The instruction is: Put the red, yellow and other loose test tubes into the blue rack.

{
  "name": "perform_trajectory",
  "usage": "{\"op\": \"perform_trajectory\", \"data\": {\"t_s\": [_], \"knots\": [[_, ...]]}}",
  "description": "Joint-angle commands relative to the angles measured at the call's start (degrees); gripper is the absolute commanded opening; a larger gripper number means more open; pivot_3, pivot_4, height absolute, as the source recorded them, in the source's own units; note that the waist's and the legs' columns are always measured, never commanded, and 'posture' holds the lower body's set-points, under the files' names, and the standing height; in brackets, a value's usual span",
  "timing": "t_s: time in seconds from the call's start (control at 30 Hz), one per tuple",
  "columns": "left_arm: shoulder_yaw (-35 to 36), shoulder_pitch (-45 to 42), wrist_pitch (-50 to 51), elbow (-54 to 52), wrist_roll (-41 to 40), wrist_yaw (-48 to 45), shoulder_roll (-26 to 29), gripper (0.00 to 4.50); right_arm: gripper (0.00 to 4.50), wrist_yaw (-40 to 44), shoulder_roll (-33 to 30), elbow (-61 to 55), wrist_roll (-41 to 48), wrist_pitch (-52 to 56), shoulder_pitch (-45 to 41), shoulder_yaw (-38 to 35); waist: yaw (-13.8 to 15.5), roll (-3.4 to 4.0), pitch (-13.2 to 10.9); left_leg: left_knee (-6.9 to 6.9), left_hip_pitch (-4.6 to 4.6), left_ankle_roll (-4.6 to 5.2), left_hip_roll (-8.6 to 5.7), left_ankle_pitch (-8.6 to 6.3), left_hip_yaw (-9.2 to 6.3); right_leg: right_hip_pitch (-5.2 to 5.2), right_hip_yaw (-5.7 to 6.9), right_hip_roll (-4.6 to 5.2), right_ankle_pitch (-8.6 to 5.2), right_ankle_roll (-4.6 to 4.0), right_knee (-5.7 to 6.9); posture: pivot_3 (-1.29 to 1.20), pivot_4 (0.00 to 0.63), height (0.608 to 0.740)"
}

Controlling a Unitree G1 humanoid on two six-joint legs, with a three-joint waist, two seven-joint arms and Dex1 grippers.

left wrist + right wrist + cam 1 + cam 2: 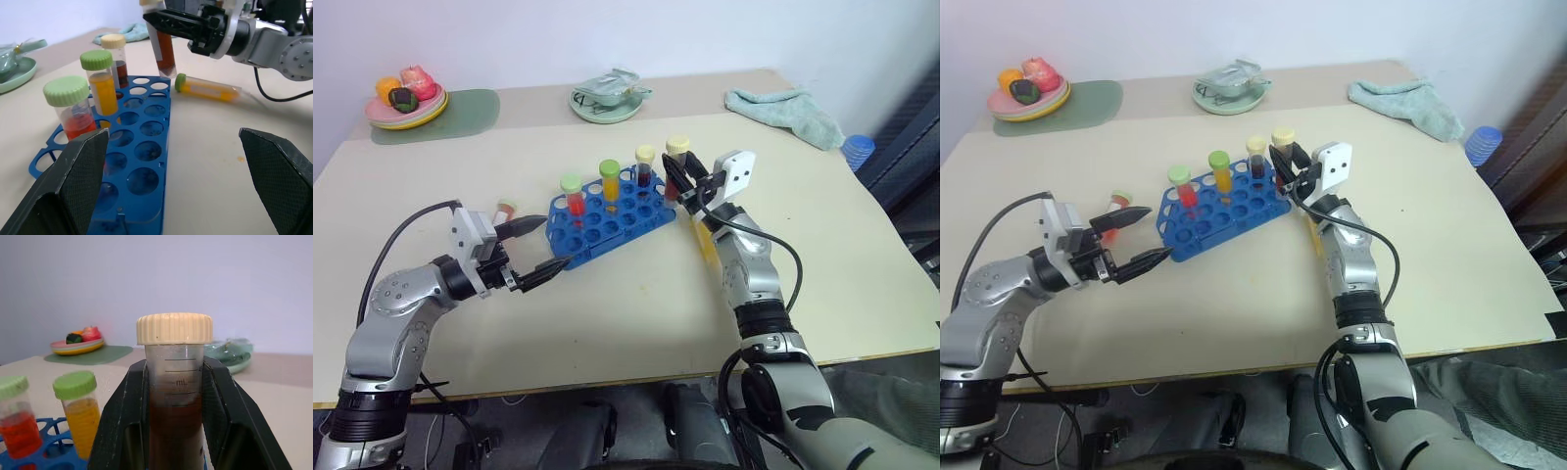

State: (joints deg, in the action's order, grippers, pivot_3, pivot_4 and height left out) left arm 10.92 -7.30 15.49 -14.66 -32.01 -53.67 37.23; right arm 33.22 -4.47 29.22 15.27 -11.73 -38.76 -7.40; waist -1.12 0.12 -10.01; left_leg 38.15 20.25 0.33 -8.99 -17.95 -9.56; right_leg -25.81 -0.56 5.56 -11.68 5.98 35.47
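the right gripper (677,180) is clenched on a dark brown tube (174,396) with a pale-yellow cap, holding it upright just above the far right end of the blue rack (607,220). the left gripper (542,246) has its black fingers spread wide and grasps nothing; it points level at the near left end of the rack, just short of it. three tubes stand in the rack's second row from the back: a red one with a green cap (573,197), a yellow-orange one with a green cap (609,183), and a dark one with a pale-yellow cap (645,164). another yellow tube with a green cap (209,89) lies flat on the table (636,304) just beside the rack's right end, under the right arm. one more tube with a pale cap (504,211) lies behind the left gripper, toward the table's left edge
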Motion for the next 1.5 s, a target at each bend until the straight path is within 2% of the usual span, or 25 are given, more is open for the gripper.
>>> {"op": "perform_trajectory", "data": {"t_s": [0.03, 0.53, 1.0, 1.07, 1.13, 1.17, 1.23, 1.27, 1.37, 1.5], "knots": [[2.21, 0.13, 0.41, -2.80, -1.29, 0.60, 0.96, 4.39, 0.78, 0.82, 1.52, 0.92, 1.61, -2.83, -1.81, -0.08, 0.01, 0.00, 0.00, 0.00, 0.00, -0.03, 0.03, 0.02, 0.02, -0.01, -0.01, -0.02, 0.03, -0.04, 0.00, 0.00, 0.150, 0.740], [2.29, 1.81, 3.25, -6.51, -2.93, 0.73, 1.75, 4.39, 0.78, 1.29, 2.57, 15.12, 0.72, -10.73, -6.33, -0.34, -0.07, 0.00, 0.00, -0.02, 0.00, -0.21, 0.46, 0.06, 0.41, -0.22, -0.35, -0.50, 0.29, -0.32, 0.00, 0.00, 0.150, 0.740], [1.84, 1.82, 3.28, -6.47, -2.94, 1.08, 1.13, 4.39, 0.78, -0.04, 2.02, 20.35, -3.80, -19.20, -5.95, 1.41, -0.02, -0.01, 0.01, -0.04, 0.12, -0.26, 0.54, 0.07, 0.58, -0.47, -0.45, -0.56, 0.34, -0.37, 0.05, 0.00, 0.150, 0.740], [1.94, 1.73, 3.12, -6.04, -2.90, 0.93, 1.09, 4.39, 1.80, 0.18, 2.39, 19.53, -4.53, -20.88, -5.33, 2.07, -0.01, -0.01, 0.01, -0.04, 0.11, -0.26, 0.55, 0.07, 0.59, -0.47, -0.46, -0.57, 0.34, -0.37, 0.06, 0.00, 0.150, 0.740], [2.04, 1.87, 2.92, -5.84, -2.86, 0.76, 1.06, 4.39, 2.62, -4.17, 1.81, 17.32, -7.55, -22.21, -4.70, 2.60, -0.03, -0.01, 0.01, -0.04, 0.11, -0.26, 0.55, 0.06, 0.60, -0.48, -0.47, -0.57, 0.34, -0.37, 0.06, 0.00, 0.150, 0.740], [2.06, 1.96, 2.85, -5.82, -2.83, 0.70, 1.04, 4.39, 2.62, -6.29, 1.55, 16.52, -8.71, -22.40, -4.55, 2.61, -0.02, -0.01, 0.01, -0.04, 0.11, -0.26, 0.55, 0.07, 0.60, -0.48, -0.48, -0.57, 0.34, -0.37, 0.07, 0.00, 0.150, 0.740], [2.00, 2.13, 2.64, -5.62, -2.80, 0.60, 0.76, 4.39, 2.62, -14.24, -0.04, 11.90, -14.17, -20.04, -3.57, 3.05, 0.01, 0.00, 0.01, -0.04, 0.11, -0.26, 0.55, 0.07, 0.69, -0.55, -0.54, -0.58, 0.34, -0.37, 0.14, 0.00, 0.150, 0.740], [1.81, 2.14, 2.46, -5.46, -2.70, 0.51, 0.55, 4.39, 2.62, -14.84, -0.89, 7.85, -14.84, -17.00, -2.48, 3.44, 0.05, 0.00, 0.01, -0.04, 0.12, -0.26, 0.55, 0.07, 0.73, -0.60, -0.57, -0.58, 0.34, -0.37, 0.20, 0.00, 0.150, 0.740], [0.85, 1.62, 2.04, -4.78, -2.44, 0.24, -0.32, 4.39, 2.62, -13.82, -4.05, -6.09, -14.87, -4.77, 1.20, 4.48, 0.38, -0.01, 0.01, -0.04, 0.12, -0.26, 0.55, 0.07, 0.84, -0.67, -0.67, -0.58, 0.34, -0.37, 0.30, 0.00, 0.150, 0.740], [-0.59, 0.63, 1.29, -3.45, -1.80, -0.45, -1.36, 4.39, 2.62, -9.41, -10.68, -25.03, -11.64, 18.79, 4.47, 4.89, 0.56, -0.02, 0.01, -0.02, 0.15, -0.25, 0.55, 0.06, 0.87, -0.66, -0.73, -0.56, 0.34, -0.37, 0.28, 0.00, 0.150, 0.740]]}}
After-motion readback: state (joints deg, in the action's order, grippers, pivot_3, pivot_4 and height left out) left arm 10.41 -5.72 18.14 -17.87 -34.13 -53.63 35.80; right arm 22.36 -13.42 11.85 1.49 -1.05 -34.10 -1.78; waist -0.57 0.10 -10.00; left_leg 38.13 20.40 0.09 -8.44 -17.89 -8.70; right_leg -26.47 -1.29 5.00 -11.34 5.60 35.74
